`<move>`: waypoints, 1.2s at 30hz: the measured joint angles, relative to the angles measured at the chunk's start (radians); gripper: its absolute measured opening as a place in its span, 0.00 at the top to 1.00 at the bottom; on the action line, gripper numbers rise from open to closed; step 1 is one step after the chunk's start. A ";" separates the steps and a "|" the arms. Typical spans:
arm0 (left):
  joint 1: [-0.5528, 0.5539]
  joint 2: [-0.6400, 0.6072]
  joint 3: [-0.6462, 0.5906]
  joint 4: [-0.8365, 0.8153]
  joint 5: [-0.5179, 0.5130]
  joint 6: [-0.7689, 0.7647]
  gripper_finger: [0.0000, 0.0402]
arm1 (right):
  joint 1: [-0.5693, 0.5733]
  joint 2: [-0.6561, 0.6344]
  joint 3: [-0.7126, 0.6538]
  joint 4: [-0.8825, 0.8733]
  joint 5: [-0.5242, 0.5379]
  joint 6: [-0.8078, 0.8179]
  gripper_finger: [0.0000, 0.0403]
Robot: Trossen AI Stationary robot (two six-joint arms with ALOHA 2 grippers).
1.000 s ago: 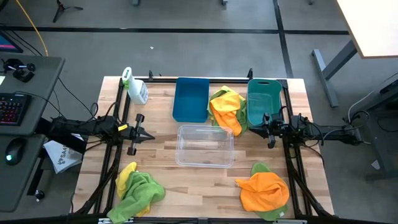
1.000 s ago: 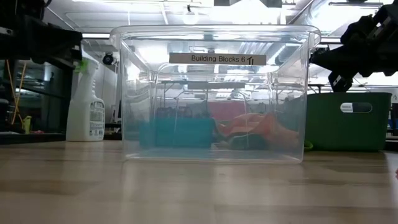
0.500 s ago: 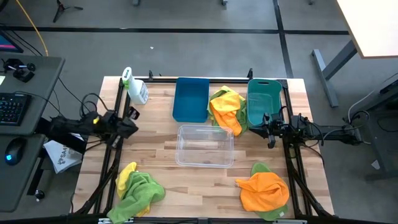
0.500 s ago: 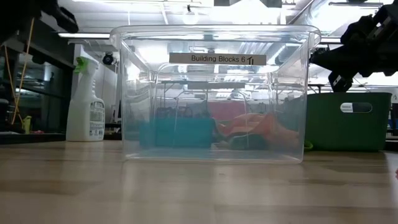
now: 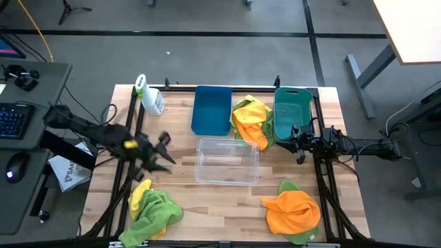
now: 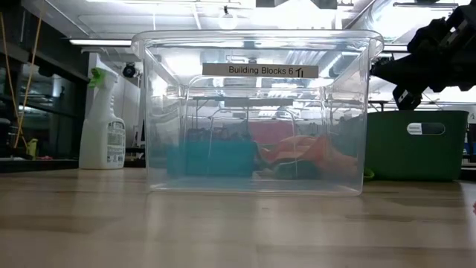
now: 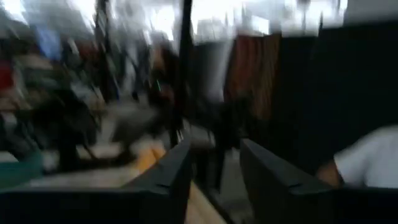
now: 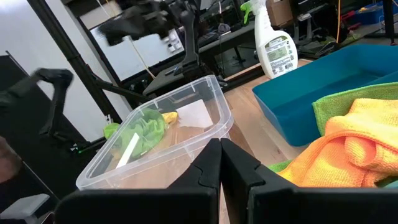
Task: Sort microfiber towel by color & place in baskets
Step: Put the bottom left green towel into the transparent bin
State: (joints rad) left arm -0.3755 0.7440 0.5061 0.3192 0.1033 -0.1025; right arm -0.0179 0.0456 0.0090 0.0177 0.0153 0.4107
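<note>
- We take the clear basket [image 5: 227, 160] as our landmark; it stands in the middle of the wooden table [image 5: 186, 207] and holds nothing that we can see.
- Behind it to the left lies the blue basket [image 5: 211, 109], and behind it to the right the teal-green basket [image 5: 290, 111].
- Between those two baskets, just behind the clear one, a heap of yellow, orange and green towels [image 5: 249, 120] rests on the table, its front edge touching the clear basket's back right corner.
- In front of the clear basket to the left lies a green and yellow towel pile [image 5: 153, 207] at the table's front edge.
- In front of it to the right lies an orange towel over a green one [image 5: 292, 210].
- A white spray bottle [image 5: 151, 98] with a green top stands at the back left, well apart from the clear basket.
- The left gripper [image 5: 163, 152] hangs over the table just to the left of the clear basket, above and behind the green and yellow pile; its fingers [image 7: 171, 177] are spread apart and hold nothing.
- The right gripper [image 5: 298, 143] waits just to the right of the clear basket, at the front edge of the teal-green basket; its fingers [image 8: 202, 171] are pressed together with nothing between them.
</note>
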 joint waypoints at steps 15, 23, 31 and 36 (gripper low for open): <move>-0.416 0.761 0.612 -1.123 -0.082 -0.454 0.51 | 0.000 0.000 0.000 0.000 0.000 0.000 1.00; -0.494 0.947 0.730 -1.317 -0.132 -0.522 0.51 | 0.000 0.000 0.000 0.000 0.000 0.000 1.00; -0.498 0.955 0.767 -1.272 -0.154 -0.523 0.51 | 0.000 0.000 0.000 0.000 0.000 0.000 1.00; -0.498 0.970 0.766 -1.257 -0.154 -0.530 0.51 | 0.000 0.000 0.000 0.000 0.000 0.000 1.00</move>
State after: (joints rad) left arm -0.8734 1.7143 1.2720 -0.9374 -0.0505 -0.6324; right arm -0.0181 0.0456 0.0090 0.0179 0.0151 0.4106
